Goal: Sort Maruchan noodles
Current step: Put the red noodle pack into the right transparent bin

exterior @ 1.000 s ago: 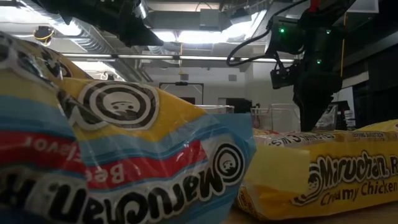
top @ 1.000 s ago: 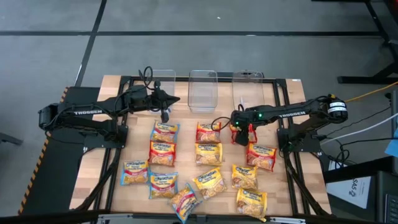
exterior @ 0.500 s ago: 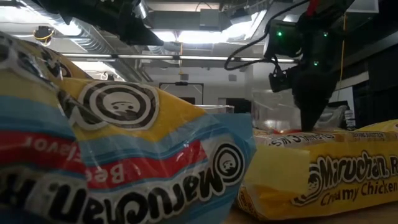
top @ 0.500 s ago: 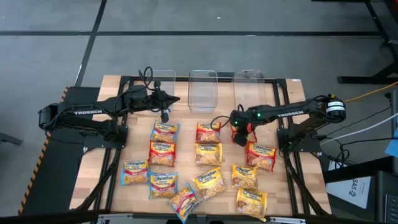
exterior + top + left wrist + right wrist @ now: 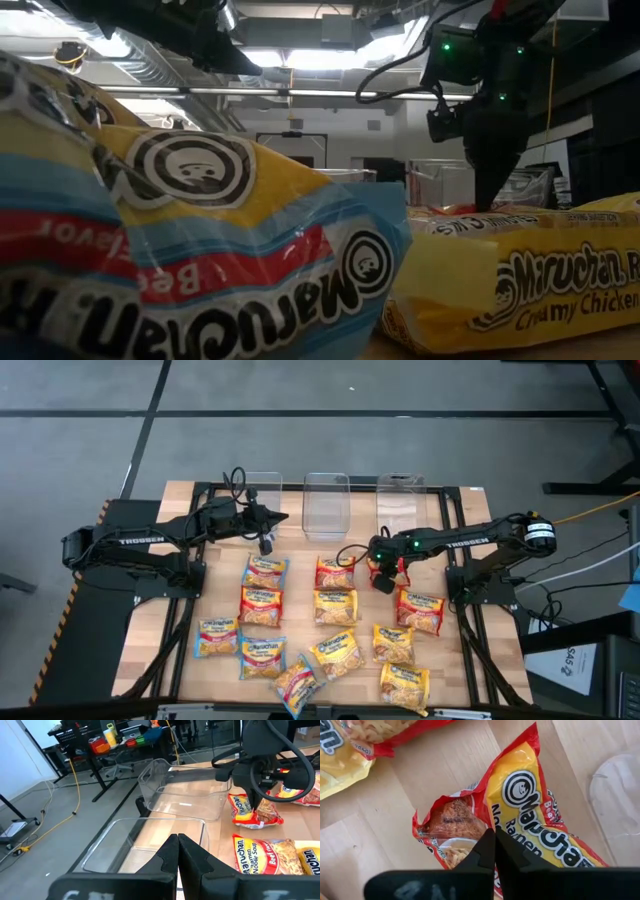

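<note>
Several Maruchan noodles packets (image 5: 330, 605) lie flat on the wooden table. A red-trimmed packet (image 5: 530, 815) lies at the right end of the far row, and my right gripper (image 5: 494, 834) stands on it, shut on its wrapper. From the left wrist view the same packet (image 5: 247, 812) shows under that gripper (image 5: 255, 806). My left gripper (image 5: 266, 544) hangs shut with nothing in it, near the left clear bin (image 5: 145, 842). My right gripper pinches the wrapper near the middle of the red-trimmed packet's top face (image 5: 507, 832) between its two fingers. The fingers come from above, pointing down. The wrapper is bunched into a ridge at the fingers. The packet's underside looks to rest on the table.
Three clear bins stand along the far edge: left (image 5: 262, 485), middle (image 5: 326, 505), right (image 5: 400, 495). Other packets lie close by: a red one (image 5: 335, 572) to the left and another (image 5: 420, 610) toward the near edge. In the low view a blue-trimmed packet (image 5: 200, 260) fills the foreground.
My right gripper has shut on the red-trimmed packet and shifted slightly toward the table's left.
</note>
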